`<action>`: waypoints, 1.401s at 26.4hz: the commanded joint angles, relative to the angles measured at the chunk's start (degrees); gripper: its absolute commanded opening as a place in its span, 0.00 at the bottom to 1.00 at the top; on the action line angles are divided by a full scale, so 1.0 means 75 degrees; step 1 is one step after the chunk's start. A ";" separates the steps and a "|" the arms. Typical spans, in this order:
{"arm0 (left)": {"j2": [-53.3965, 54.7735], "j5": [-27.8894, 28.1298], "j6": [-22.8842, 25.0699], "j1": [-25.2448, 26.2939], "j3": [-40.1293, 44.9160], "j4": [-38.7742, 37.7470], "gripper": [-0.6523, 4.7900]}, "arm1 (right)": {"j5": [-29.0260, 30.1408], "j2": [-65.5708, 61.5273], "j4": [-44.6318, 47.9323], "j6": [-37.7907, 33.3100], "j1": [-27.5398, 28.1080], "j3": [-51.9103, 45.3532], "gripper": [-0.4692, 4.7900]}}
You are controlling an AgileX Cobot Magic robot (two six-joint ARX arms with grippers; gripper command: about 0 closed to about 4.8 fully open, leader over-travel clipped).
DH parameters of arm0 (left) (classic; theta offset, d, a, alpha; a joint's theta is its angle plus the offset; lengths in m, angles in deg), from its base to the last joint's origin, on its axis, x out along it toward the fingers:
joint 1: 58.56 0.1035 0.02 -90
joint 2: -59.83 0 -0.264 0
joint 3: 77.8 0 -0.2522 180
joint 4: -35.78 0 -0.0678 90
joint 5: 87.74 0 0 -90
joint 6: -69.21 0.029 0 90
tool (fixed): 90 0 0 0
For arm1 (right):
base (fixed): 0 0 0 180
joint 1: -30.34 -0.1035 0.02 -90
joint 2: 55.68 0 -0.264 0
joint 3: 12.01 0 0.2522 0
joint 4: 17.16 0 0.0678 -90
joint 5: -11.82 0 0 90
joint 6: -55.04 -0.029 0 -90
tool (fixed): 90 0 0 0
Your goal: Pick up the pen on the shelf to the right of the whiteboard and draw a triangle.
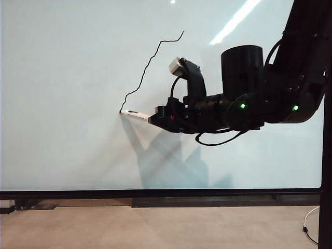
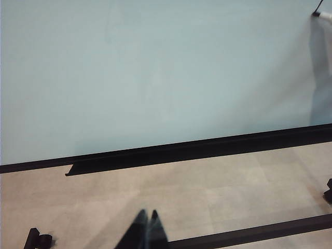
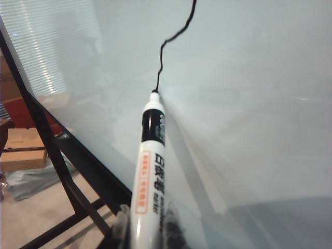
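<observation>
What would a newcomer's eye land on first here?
The right gripper, mid-board, shut on the pen, whose tip is against the whiteboard. A wobbly black line climbs from the tip: one side of the triangle. The left gripper is shut, well above the floor.

Bright, even light (ceiling glare, soft shadows on whiteboard (image 1: 62, 129))

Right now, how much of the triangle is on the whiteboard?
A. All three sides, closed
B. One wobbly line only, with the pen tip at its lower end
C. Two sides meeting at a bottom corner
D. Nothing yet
B: the whiteboard shows a single wobbly black line running down-left, ending where the pen tip touches, with the right claw shut on the pen.
</observation>
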 commanded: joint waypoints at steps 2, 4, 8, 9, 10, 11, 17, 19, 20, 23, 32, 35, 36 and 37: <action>0.0000 -0.0003 0.0006 -0.0003 -0.0015 -0.0061 0.11 | -0.0192 -0.0041 -0.0041 -0.0032 -0.0050 0.0131 0.08; 0.0000 -0.0006 0.0006 -0.0003 -0.0017 -0.0061 0.11 | -0.0221 -0.0055 -0.0044 -0.0029 -0.0085 0.0131 0.08; 0.0000 -0.0003 0.0006 -0.0003 -0.0015 -0.0061 0.11 | -0.0242 -0.0058 -0.0050 -0.0026 -0.0102 0.0131 0.08; 0.0000 -0.0006 0.0006 -0.0003 -0.0015 -0.0061 0.11 | -0.0245 -0.0058 -0.0050 -0.0026 -0.0108 0.0131 0.08; 0.0000 -0.0006 0.0006 -0.0003 -0.0015 -0.0061 0.11 | -0.0248 -0.0058 -0.0047 -0.0029 -0.0108 0.0131 0.08; 0.0000 -0.0006 0.0006 -0.0003 -0.0015 -0.0061 0.11 | -0.0251 -0.0058 -0.0050 -0.0029 -0.0108 0.0131 0.08; 0.0000 -0.0003 0.0006 -0.0003 -0.0015 -0.0061 0.11 | -0.0335 -0.0058 -0.0055 -0.0032 -0.0108 0.0131 0.08; 0.0000 -0.0006 0.0006 -0.0003 -0.0015 -0.0061 0.11 | -0.0405 -0.0058 -0.0070 -0.0035 -0.0108 0.0131 0.08; 0.0000 -0.0006 0.0006 -0.0003 -0.0015 -0.0061 0.11 | -0.0493 -0.0058 -0.0085 -0.0035 -0.0108 0.0128 0.08; 0.0000 -0.0006 0.0006 -0.0003 -0.0015 -0.0061 0.11 | -0.0711 -0.0058 -0.0070 -0.0035 -0.0102 0.0119 0.08; 0.0000 -0.0006 0.0006 -0.0003 -0.0015 -0.0061 0.11 | -0.1585 -0.0052 0.0041 0.0006 -0.0099 0.0114 0.08; 0.0000 -0.0006 0.0006 -0.0003 -0.0015 -0.0061 0.11 | -0.1489 -0.0050 0.0303 0.0058 -0.0096 0.0082 0.08; 0.0000 -0.0003 0.0006 -0.0003 -0.0015 -0.0061 0.11 | -0.1437 -0.0032 0.0353 0.0076 -0.0073 0.0073 0.08; 0.0000 -0.0006 0.0006 -0.0003 -0.0015 -0.0061 0.11 | -0.1434 -0.0015 0.0341 0.0076 -0.0044 0.0070 0.08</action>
